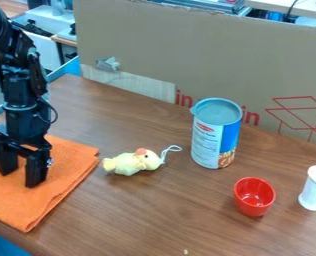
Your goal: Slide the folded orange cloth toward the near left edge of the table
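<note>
The black two-finger gripper (pixel 21 179) is hanging points-down over the folded orange cloth (pixel 60 172). Its fingers are standing wide apart and are holding nothing visible; cloth is showing between them. This spacing is probably leaving room for a pinch of fabric. The cloth is lying flat beside the lower-left edge of the brown wooden table (pixel 140 220), its folded layers likely giving a thicker edge to grip.

The pale yellow plush chick (pixel 130 163) is lying to the right of the cloth, its soft body apparently settling on its side; its white cord loop (pixel 171 150) is trailing toward the can. The blue-and-white cylindrical can (pixel 215 134) is standing upright toward the table's back edge, resting on its flat base. The small red cup (pixel 254 196) is sitting mouth-up in front of it, and the white flanged cylinder (pixel 313 188) is standing on end to the cup's right.

The view's left edge is cutting off part of the cloth. Fingertip contact with the fabric is remaining uncertain. The can's rim is leaving it unclear whether a recessed lid or an inner surface is showing.
</note>
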